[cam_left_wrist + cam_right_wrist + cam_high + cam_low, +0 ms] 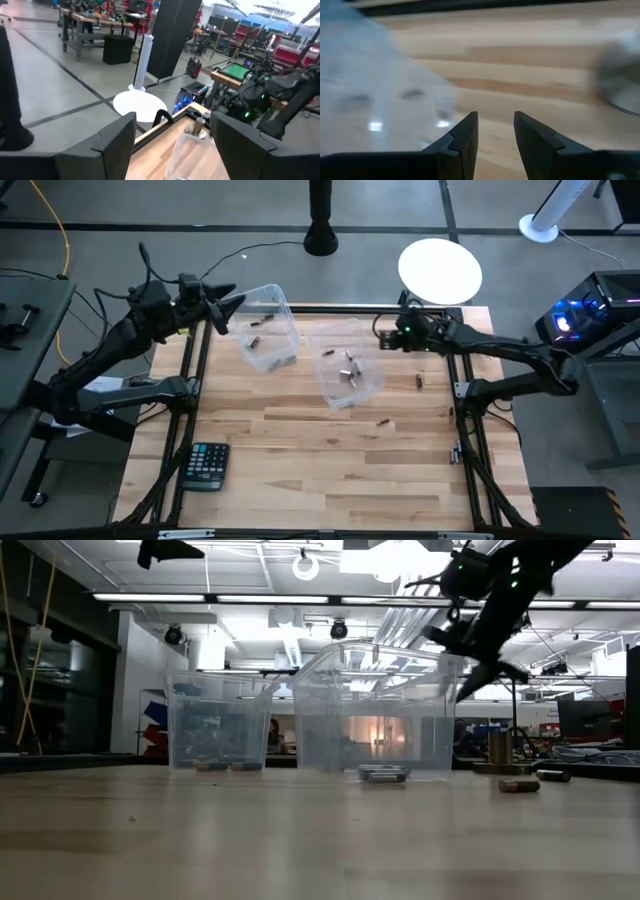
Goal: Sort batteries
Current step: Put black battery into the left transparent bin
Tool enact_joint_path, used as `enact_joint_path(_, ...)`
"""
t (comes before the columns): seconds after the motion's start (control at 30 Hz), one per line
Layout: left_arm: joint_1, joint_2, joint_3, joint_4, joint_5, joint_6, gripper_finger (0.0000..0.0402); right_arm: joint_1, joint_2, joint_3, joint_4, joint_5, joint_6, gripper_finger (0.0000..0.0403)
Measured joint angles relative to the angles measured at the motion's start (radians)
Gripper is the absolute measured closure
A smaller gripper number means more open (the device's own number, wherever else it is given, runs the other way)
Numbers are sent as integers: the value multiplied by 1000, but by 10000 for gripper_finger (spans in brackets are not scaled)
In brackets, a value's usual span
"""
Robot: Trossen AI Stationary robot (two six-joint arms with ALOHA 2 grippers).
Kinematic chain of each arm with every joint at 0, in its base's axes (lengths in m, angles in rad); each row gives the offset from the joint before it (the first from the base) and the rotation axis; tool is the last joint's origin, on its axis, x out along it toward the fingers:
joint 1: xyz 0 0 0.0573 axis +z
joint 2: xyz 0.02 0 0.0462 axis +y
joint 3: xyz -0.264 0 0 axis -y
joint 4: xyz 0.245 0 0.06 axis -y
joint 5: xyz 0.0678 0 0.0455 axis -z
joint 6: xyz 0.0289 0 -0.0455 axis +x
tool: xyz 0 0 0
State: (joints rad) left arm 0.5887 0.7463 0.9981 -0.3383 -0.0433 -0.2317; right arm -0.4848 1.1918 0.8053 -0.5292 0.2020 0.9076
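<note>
Two clear plastic bins stand on the wooden table, one at the far left [265,328] and one near the far middle [350,370]. Each has batteries lying on its bottom [349,366]. Loose batteries lie on the table to the right [418,383], [382,422], and one by the right edge [455,452]. My right gripper [495,125] hangs open above the table just beyond the middle bin's far right corner [385,335], slanting down, with nothing between its fingers. My left gripper [228,308] is partly open, level, raised beside the left bin's far left corner, and holds nothing.
A black calculator [207,465] lies at the near left of the table. A short upright metal thing [500,748] stands at the far right, near two loose batteries [518,785]. Black frame rails [190,380] run along the table's sides. Bare wood spans the near half.
</note>
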Motion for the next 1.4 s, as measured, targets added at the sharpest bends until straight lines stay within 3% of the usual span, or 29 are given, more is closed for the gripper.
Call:
enact_joint_path(0.17, 8, -29, 0, -60, 0, 0, 156, -6, -61, 6, -342, 39, 54, 281)
enact_joint_path(0.27, 9, -34, 0, -60, 0, -2, 156, -6, -62, -63, -428, 5, 112, 281)
enact_joint_path(0.53, 9, -31, 0, -58, 0, -16, 156, 5, -59, -249, -216, -53, 166, 281)
enact_joint_path(0.73, 9, -32, 0, -58, -1, -38, 156, 16, -59, -301, -267, -64, 169, 281)
enact_joint_path(1.0, 9, -26, 0, -58, -1, -55, 156, 17, -59, -355, -136, -100, 167, 281)
enact_joint_path(1.2, 9, -26, 0, -58, -2, -55, 156, 17, -27, -388, -135, -94, 164, 284)
enact_joint_path(1.27, 9, -26, 0, -58, -2, -55, 156, 20, -22, -388, -130, -97, 137, 304)
enact_joint_path(1.4, 9, -27, 0, -58, -1, -55, 156, 37, -37, -340, -176, -70, 107, 381)
